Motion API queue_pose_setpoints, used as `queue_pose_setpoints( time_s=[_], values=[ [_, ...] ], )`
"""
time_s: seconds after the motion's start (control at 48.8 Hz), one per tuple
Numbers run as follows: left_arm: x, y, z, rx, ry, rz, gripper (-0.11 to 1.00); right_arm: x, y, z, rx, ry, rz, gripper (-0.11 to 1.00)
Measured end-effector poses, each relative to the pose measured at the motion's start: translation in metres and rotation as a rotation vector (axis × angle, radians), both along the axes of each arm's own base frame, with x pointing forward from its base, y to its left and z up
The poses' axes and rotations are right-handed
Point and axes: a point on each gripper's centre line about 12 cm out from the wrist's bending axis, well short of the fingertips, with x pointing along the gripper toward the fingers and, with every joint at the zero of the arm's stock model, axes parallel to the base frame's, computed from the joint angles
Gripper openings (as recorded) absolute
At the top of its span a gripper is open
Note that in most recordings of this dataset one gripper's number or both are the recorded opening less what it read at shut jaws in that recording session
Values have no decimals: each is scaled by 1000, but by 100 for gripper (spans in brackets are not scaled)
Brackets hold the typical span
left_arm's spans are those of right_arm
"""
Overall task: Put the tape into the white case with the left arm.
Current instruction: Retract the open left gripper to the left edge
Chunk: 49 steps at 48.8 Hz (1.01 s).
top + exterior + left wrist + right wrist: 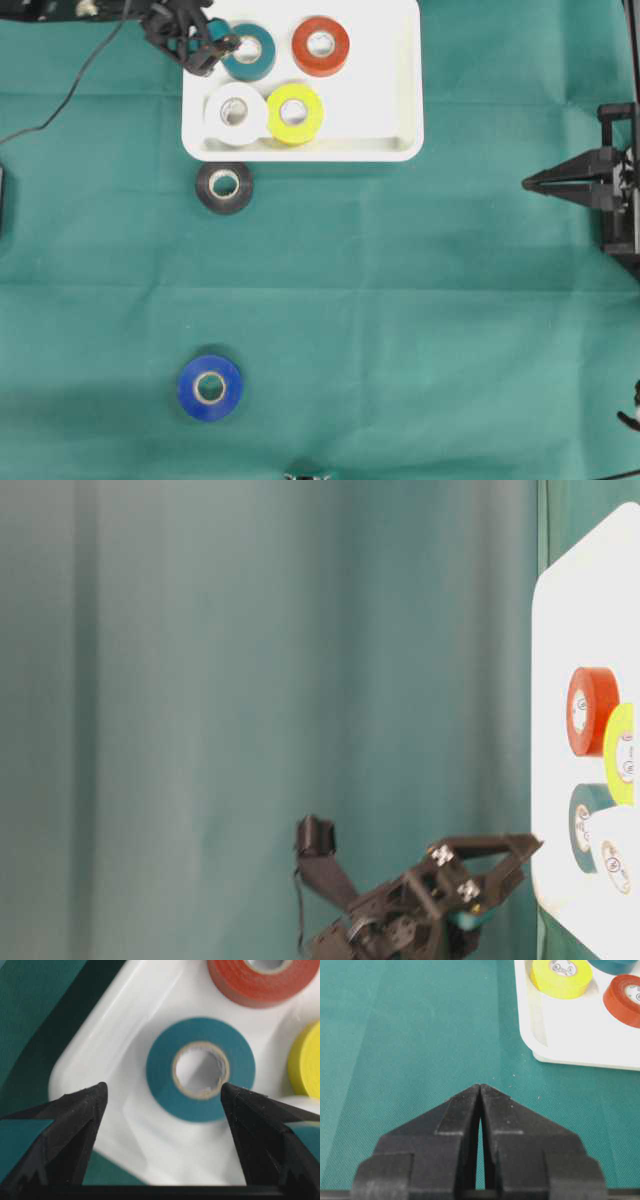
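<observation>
A blue tape roll [210,387] lies toward the cloth's near edge, a black roll [224,187] just outside the white case [400,120]. Inside, at its far left corner, sits the teal tape [200,1069], the left gripper [162,1095] above it, jaws spread. The right gripper [480,1091] is pressed together.

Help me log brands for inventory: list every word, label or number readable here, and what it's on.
None can be read.
Yellow roll core: small printed marks, too blurred.
Red roll core: printed marks, too small.
White roll core: a round mark, unreadable.
White case: no text.
</observation>
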Motion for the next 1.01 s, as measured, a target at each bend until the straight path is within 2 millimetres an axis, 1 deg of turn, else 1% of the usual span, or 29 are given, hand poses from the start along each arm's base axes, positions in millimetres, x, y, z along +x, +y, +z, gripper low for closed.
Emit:
queue_pose_setpoints(
  time_s=[0.185, 0.287, 0.349, 0.533, 0.759, 1.005],
  values=[
    [-28, -19, 8, 3, -13, 1, 90, 0, 0, 0, 0, 2, 0, -10],
    [-45, -31, 7, 1, -10, -5, 91, 0, 0, 0, 0, 0, 0, -10],
    [-59, -40, 7, 1, -12, -5, 90, 0, 0, 0, -1, 0, 1, -10],
    [-91, -59, 9, 26, -45, -8, 90, 0, 0, 0, 0, 0, 0, -10],
    [-121, -78, 13, 67, -114, -11, 90, 0, 0, 0, 0, 0, 0, -10],
    [-150, -96, 10, 97, -169, -10, 90, 0, 0, 0, 0, 2, 0, -10]
  ],
)
